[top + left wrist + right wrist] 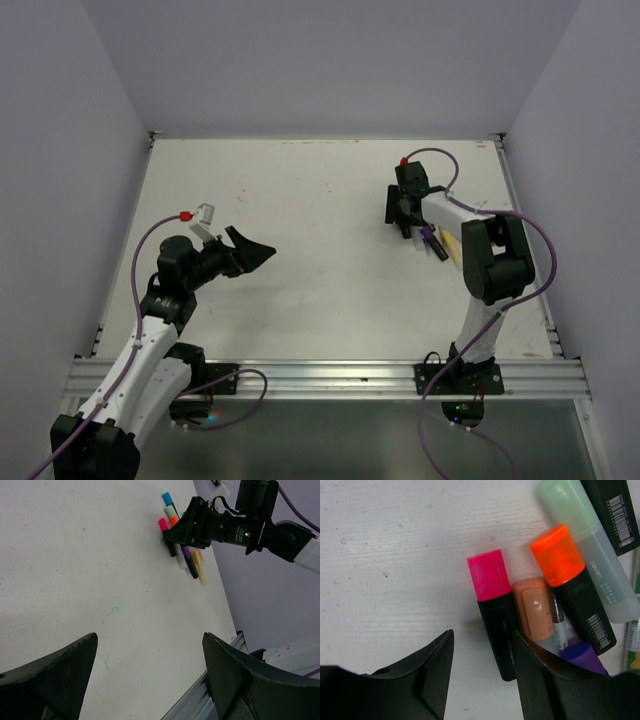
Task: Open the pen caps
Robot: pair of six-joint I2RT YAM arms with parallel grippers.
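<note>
Jaws of the right gripper stand parted with a black body between them, ungripped, its pink cap just beyond; left gripper gapes wide, well apart

White table; black highlighter bodies; pink cap, orange cap, seemingly purple cap.

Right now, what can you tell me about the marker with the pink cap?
The pink cap is a stubby, slightly translucent plastic piece, seated on a glossy black body with faint lettering. The marker lies flat on the white table, outermost in a cluster, close alongside a peach-capped pen. Its body sits between the open fingers of the right gripper, seemingly against one of them, with a gap to the other.
</note>
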